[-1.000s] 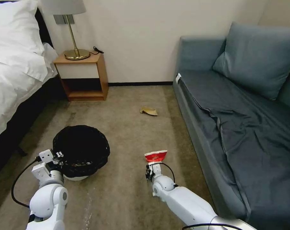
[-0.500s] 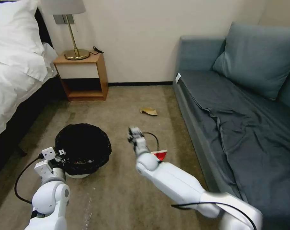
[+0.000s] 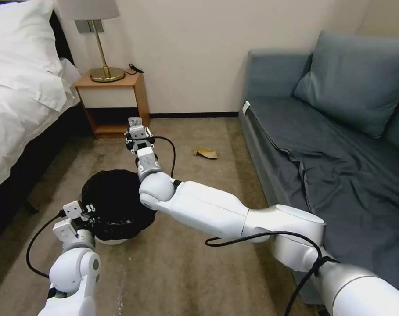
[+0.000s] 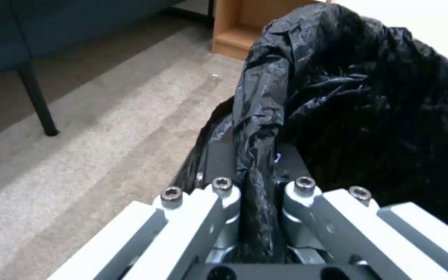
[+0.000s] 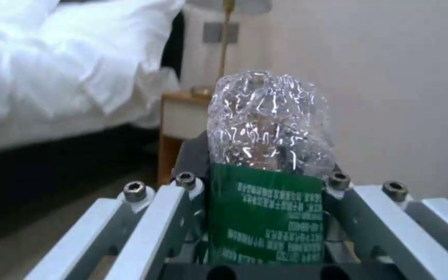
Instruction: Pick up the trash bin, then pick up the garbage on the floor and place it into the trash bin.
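Observation:
The trash bin [image 3: 116,206], white with a crinkly black bag [image 4: 364,97] over its rim, is at the lower left of the head view. My left gripper [image 3: 88,210] [image 4: 258,194] is shut on a fold of the bag at the bin's near rim. My right arm reaches across above the bin, and its gripper [image 3: 137,128] [image 5: 263,163] is raised beyond the bin's far side. It is shut on a piece of garbage, a crumpled clear bottle with a green label [image 5: 265,194]. A gold-brown wrapper [image 3: 205,152] lies on the carpet farther off.
A bed with white linen [image 3: 19,101] runs along the left. A wooden nightstand [image 3: 113,105] with a brass lamp [image 3: 103,57] stands by the wall. A blue-grey sofa [image 3: 331,145] lines the right side, with open carpet [image 3: 186,131] between them.
My right arm has swung up from the floor at the right and leftward across the bin, carrying the bottle. The left gripper stays on the bag rim.

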